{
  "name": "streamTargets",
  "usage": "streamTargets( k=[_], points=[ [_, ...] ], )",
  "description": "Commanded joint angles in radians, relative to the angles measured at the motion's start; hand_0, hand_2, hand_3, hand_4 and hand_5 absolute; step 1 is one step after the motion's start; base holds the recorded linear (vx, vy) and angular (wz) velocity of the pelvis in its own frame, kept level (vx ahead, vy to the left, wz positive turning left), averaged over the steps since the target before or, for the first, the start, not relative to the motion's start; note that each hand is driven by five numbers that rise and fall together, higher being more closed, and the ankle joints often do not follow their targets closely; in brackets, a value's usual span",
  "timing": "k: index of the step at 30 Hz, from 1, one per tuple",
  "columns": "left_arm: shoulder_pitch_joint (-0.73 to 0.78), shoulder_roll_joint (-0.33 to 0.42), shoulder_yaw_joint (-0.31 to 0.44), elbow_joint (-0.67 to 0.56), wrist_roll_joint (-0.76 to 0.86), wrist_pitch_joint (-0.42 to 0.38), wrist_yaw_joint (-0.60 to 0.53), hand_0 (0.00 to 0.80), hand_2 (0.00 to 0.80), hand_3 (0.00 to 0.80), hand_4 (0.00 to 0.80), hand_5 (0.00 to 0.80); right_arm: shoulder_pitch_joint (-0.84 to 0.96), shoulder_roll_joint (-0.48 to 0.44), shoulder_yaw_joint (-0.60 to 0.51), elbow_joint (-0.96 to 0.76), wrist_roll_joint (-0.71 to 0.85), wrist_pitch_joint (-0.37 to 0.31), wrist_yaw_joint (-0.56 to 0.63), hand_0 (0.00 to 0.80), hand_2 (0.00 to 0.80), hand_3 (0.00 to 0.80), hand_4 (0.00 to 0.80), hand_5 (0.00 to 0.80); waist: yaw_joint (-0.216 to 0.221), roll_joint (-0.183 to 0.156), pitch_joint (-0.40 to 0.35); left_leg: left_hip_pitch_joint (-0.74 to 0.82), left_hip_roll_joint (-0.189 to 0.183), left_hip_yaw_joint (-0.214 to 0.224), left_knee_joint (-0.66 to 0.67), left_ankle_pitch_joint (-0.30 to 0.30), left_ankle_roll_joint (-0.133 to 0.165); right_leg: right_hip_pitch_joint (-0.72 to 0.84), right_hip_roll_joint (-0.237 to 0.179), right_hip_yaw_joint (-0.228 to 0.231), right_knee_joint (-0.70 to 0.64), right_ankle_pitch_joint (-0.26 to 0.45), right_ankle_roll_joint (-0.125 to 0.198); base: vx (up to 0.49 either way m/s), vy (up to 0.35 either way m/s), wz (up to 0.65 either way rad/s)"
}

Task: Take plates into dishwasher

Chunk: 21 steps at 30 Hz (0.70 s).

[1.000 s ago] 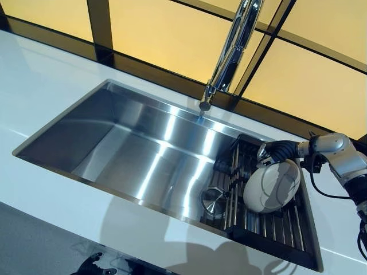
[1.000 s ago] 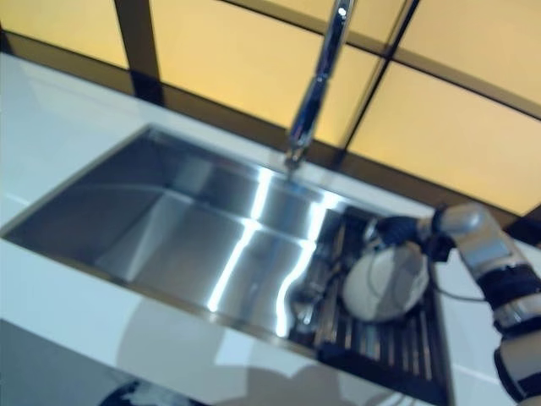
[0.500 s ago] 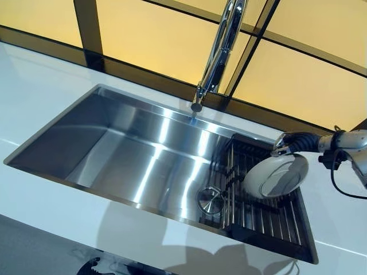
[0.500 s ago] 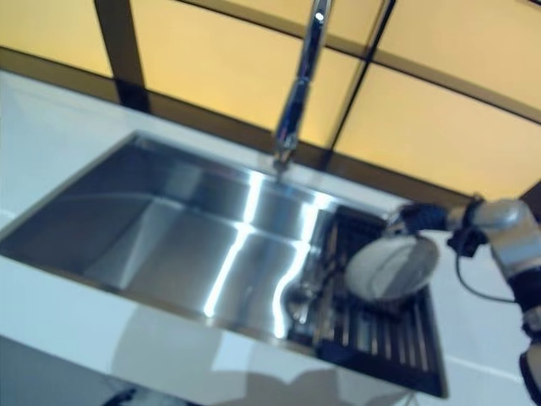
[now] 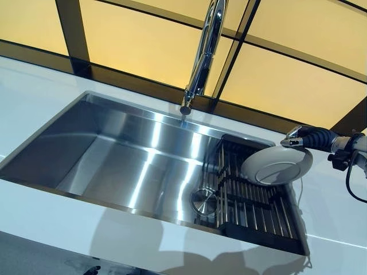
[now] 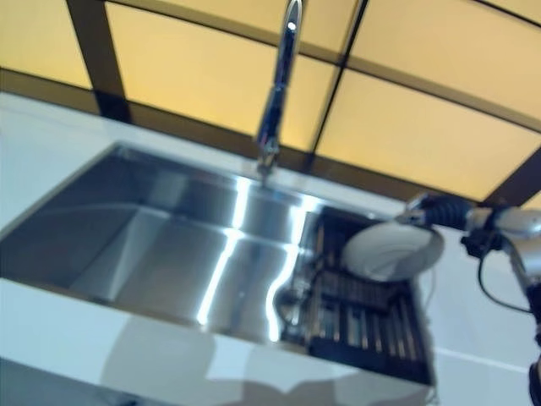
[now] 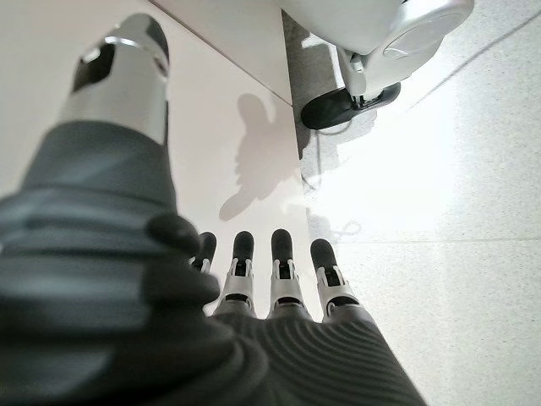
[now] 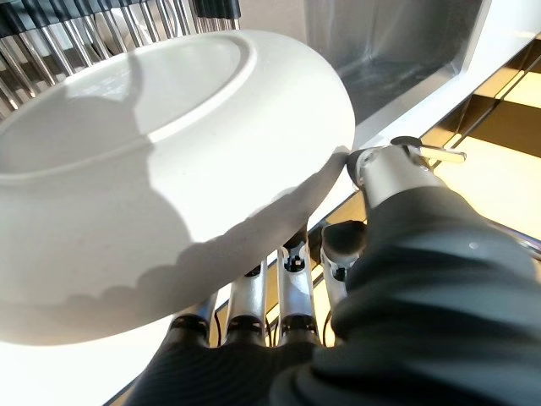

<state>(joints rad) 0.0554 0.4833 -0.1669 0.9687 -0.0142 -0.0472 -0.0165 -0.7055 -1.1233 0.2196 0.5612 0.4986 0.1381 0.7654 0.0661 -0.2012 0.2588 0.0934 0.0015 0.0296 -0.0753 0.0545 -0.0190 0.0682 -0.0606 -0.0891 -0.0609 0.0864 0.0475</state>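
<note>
A white plate hangs tilted, underside up, above the black dish rack at the right end of the sink. My right hand is shut on its far rim. In the right wrist view the plate lies across the fingers with the thumb pressed on its edge. My left hand shows only in its own wrist view, low beside a white cabinet front, fingers straight and holding nothing.
The steel sink is set in a white counter. A tall chrome faucet rises behind it, before amber window panes. A round drain strainer sits left of the rack.
My right hand has lifted the plate off the rack, up and to the right. The whole picture has also shifted, so the camera moved.
</note>
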Motion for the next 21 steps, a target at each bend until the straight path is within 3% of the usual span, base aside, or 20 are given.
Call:
streamTargets(
  k=[1,21],
  points=[
    [-0.004,0.000,-0.004,0.042,0.000,-0.028,0.013,0.000,0.000,0.000,0.000,0.000,-0.044,-0.055,-0.033,0.000,0.060,-0.019,-0.062,0.800,0.800,0.800,0.800,0.800,0.014,0.003,-0.054,0.002,-0.043,-0.066,0.067,-0.117,0.052,-0.102,-0.053,0.003,0.066,0.096,0.124,0.000,0.000,0.00],
    [0.003,-0.016,-0.025,0.079,0.001,-0.048,0.014,0.000,0.000,0.000,0.000,0.000,-0.005,-0.026,-0.142,0.021,0.215,-0.033,-0.192,0.800,0.800,0.800,0.800,0.800,0.005,0.019,-0.064,0.031,-0.051,-0.070,0.062,-0.132,0.063,-0.102,-0.060,-0.001,0.075,0.099,0.133,0.003,0.001,0.00]
  ],
)
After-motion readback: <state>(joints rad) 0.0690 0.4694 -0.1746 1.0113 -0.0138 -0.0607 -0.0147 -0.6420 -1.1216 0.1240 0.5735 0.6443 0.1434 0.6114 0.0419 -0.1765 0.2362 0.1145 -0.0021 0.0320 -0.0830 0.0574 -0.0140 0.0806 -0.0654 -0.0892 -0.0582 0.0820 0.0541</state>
